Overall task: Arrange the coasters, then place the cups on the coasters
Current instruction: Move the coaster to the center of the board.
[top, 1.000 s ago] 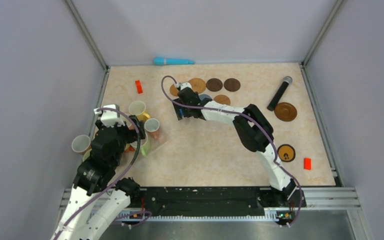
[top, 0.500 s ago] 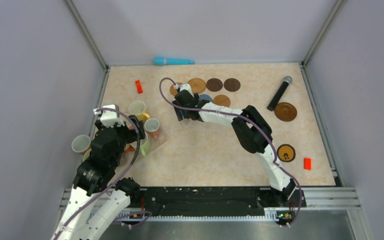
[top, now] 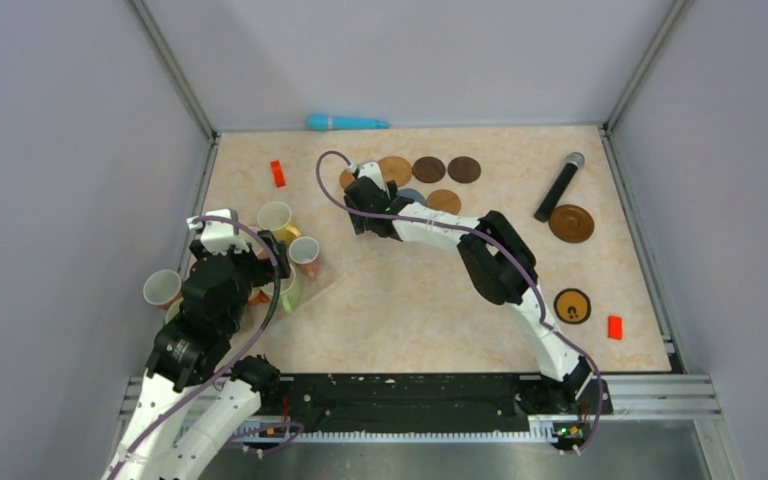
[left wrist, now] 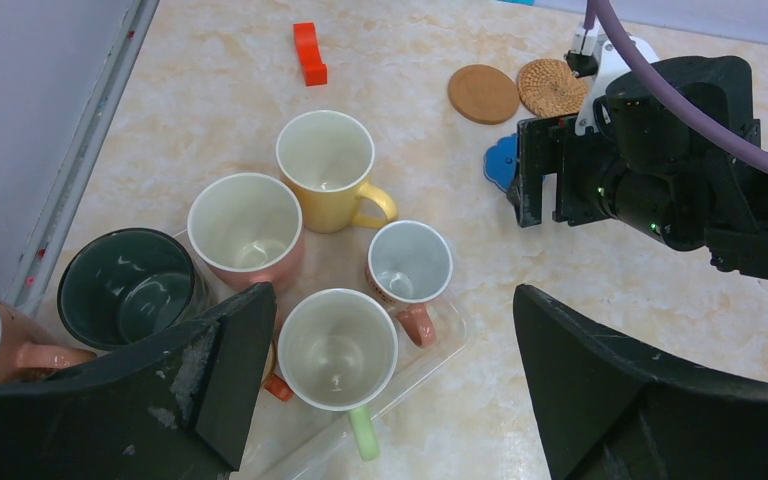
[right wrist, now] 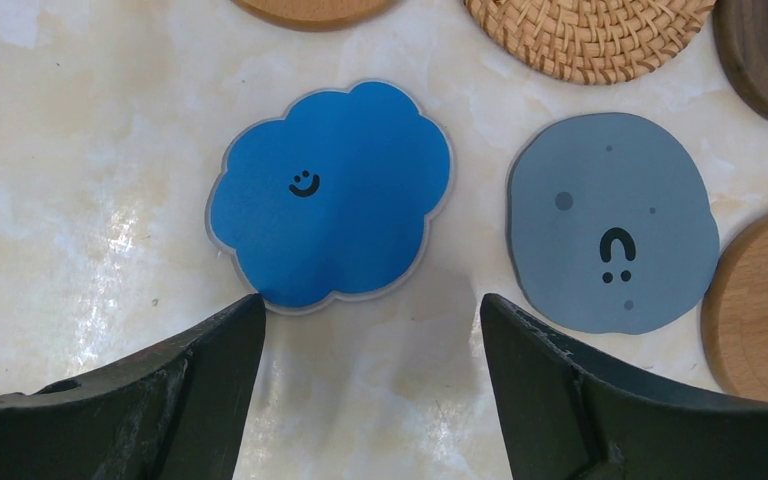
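Observation:
My right gripper [right wrist: 370,305] hangs open just on the near side of the bright blue scalloped coaster [right wrist: 330,195], with bare table between its fingers. A grey-blue coaster [right wrist: 612,220] lies to its right and a woven one [right wrist: 585,35] behind. More round coasters [top: 428,168] sit at the back; a brown one [top: 571,223] and a black-rimmed one [top: 572,305] lie at the right. My left gripper [left wrist: 390,295] stands open above the clustered cups: yellow [left wrist: 326,160], pink [left wrist: 246,225], dark [left wrist: 125,290], a small orange-handled one [left wrist: 410,265] and a green-handled one [left wrist: 337,350].
A clear tray [left wrist: 440,345] lies under some cups. A black microphone [top: 559,187] lies at the back right. Red blocks sit at the back left [top: 277,173] and near right [top: 615,327]. A teal object [top: 347,122] rests against the back wall.
My right gripper has shifted a little to the left and back over the coaster cluster, its jaws narrowing slightly. The left arm has not moved.

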Robot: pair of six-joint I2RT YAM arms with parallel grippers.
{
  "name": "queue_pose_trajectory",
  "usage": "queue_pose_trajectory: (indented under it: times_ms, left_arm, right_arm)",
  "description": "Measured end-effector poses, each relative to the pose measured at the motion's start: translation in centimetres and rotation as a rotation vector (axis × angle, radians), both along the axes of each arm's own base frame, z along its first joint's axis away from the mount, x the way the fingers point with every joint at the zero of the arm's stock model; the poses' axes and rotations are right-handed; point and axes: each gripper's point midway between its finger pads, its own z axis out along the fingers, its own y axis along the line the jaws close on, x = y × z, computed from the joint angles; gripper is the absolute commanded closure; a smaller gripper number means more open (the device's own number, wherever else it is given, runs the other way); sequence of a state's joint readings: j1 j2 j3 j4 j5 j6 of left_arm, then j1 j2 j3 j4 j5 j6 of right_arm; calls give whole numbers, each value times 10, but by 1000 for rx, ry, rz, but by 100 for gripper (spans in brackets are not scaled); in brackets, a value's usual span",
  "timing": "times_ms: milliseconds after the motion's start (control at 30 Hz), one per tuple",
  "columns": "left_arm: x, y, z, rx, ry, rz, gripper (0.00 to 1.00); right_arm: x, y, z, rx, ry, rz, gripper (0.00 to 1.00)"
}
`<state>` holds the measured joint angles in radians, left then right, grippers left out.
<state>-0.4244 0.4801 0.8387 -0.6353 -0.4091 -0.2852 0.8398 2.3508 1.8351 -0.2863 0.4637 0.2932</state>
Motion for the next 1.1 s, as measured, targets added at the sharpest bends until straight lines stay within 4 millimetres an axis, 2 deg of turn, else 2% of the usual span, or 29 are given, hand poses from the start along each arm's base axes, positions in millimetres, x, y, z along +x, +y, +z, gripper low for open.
queue_pose_trajectory:
  times_ms: [400,667,867,1100]
  left_arm:
    - [0,0,-1,1,2,0,7]
    - [0,0,-1,1,2,0,7]
    - [0,0,-1,1,2,0,7]
    - [0,0,-1,1,2,0,7]
  right_arm:
    - [4,-15,2,-37,-17,-61,22]
    - [-8,-34,5,-96,14,-70,25]
    - [-18,-23,7,-67,36,-3,26]
    - [-23,-2,12,-32,25,41,22]
